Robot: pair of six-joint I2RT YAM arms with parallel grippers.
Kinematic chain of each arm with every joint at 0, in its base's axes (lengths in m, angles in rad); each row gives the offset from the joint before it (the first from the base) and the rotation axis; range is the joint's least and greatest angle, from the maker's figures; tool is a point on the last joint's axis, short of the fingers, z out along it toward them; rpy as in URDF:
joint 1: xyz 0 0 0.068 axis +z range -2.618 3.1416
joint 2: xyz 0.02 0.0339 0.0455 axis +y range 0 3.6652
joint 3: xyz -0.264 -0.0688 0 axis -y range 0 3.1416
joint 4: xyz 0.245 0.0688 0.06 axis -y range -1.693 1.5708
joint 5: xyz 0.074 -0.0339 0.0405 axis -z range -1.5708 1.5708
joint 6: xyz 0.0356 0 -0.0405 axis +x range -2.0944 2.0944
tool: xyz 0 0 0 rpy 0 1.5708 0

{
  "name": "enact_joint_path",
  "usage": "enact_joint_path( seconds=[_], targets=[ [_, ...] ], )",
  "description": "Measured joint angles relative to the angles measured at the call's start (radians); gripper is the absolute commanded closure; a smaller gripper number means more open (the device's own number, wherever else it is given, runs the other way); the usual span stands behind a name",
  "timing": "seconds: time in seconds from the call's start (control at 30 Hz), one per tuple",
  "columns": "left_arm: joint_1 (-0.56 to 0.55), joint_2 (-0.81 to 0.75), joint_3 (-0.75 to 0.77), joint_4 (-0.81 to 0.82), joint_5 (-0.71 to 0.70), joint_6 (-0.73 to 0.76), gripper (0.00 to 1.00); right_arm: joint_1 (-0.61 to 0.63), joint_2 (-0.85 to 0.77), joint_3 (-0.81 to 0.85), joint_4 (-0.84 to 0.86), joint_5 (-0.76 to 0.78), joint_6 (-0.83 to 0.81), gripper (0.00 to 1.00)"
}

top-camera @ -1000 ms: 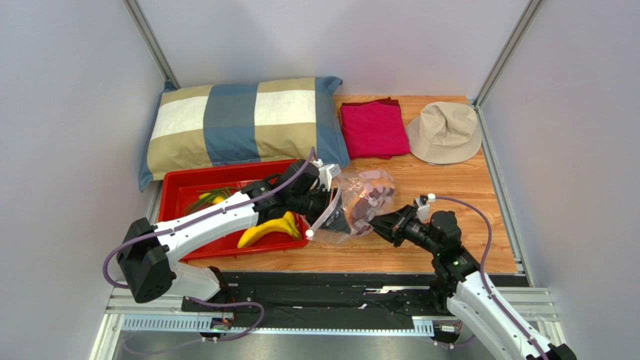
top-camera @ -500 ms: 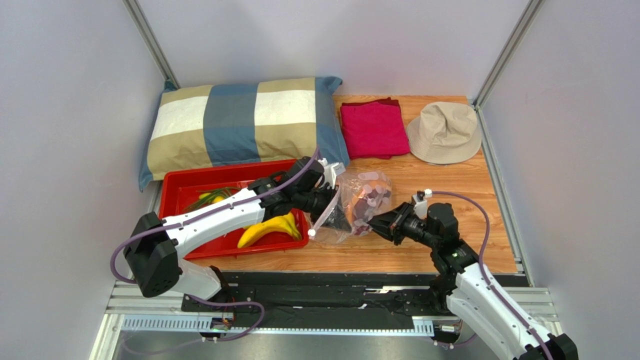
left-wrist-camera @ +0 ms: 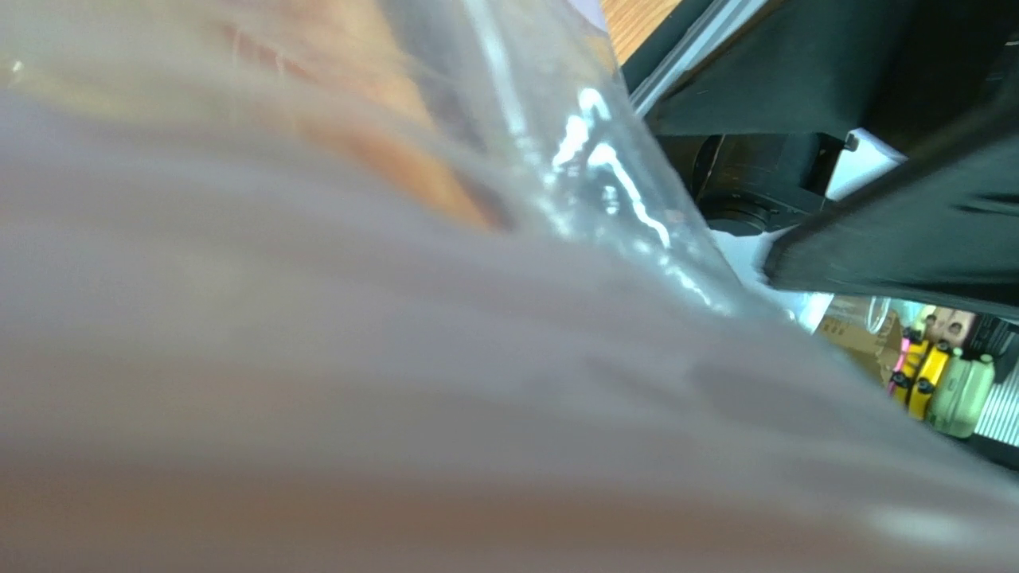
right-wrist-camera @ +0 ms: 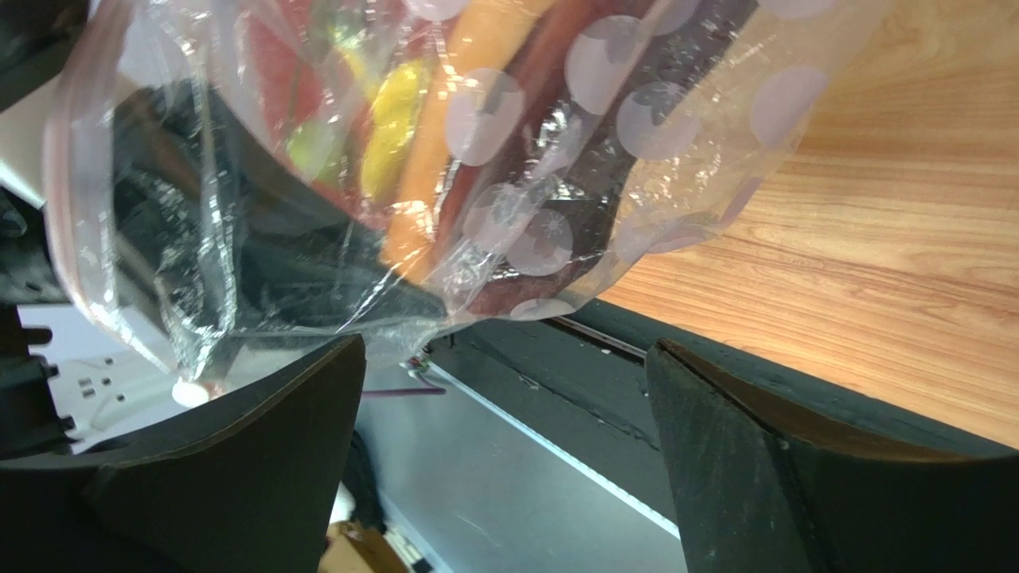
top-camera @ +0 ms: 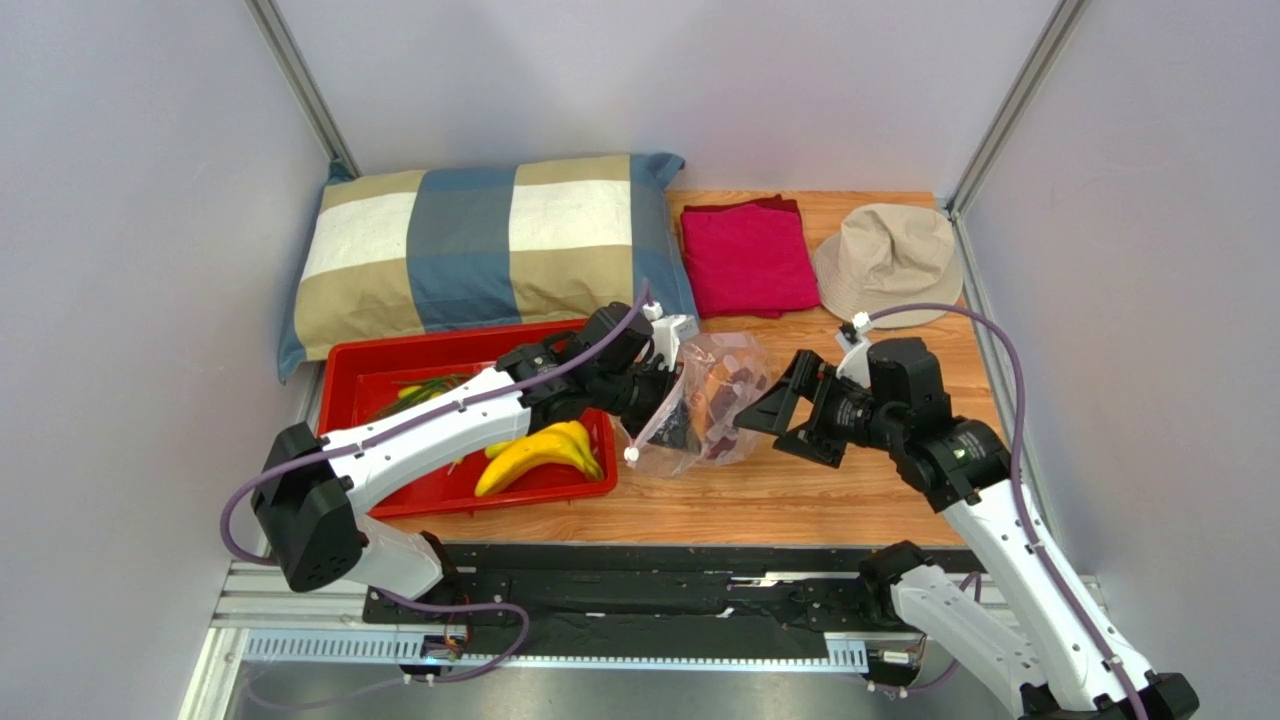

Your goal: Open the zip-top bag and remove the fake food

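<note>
clear crinkly plastic zip-top bag [top-camera: 721, 402] with pale round dots: sits over the middle of the wooden counter [top-camera: 902, 375], just right of the red plastic tray [top-camera: 361, 393]. cannot tell if its bottom touches the wood. film glossy and heavily wrinkled; pink zip strip runs down its left edge.

inside: a long orange fake food piece [right-wrist-camera: 473, 143] against a dark brownish one [right-wrist-camera: 586, 143], bunched low in the bag.

left fingers [top-camera: 666, 408]: closed inside the bag, reaching in through its mouth; the left wrist view is filled with blurred plastic.

right fingers [top-camera: 777, 441]: spread wide, gripping nothing, just right of the bag and apart from it.

tray holds yellow plastic bananas [top-camera: 541, 455] and dark green bits [top-camera: 421, 393].

far side: checked pillow [top-camera: 481, 248], folded pink cloth [top-camera: 747, 258], beige bucket hat [top-camera: 890, 263].
</note>
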Motion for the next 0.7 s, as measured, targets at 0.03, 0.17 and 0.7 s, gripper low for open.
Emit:
enact_joint_path(
  seconds=[0.03,0.17,0.7],
  targets=[
    [0.000,0.002,0.005,-0.007,0.000,0.004,1.00,0.000,0.000,0.021,-0.019,0.002,-0.023,0.07],
    [-0.006,0.011,0.031,-0.040,-0.014,0.010,1.00,0.016,0.034,0.117,-0.047,-0.011,-0.058,0.07],
    [-0.088,0.117,0.216,-0.242,-0.303,-0.030,1.00,0.397,0.278,0.390,-0.010,0.201,-0.085,0.38]
  ],
)
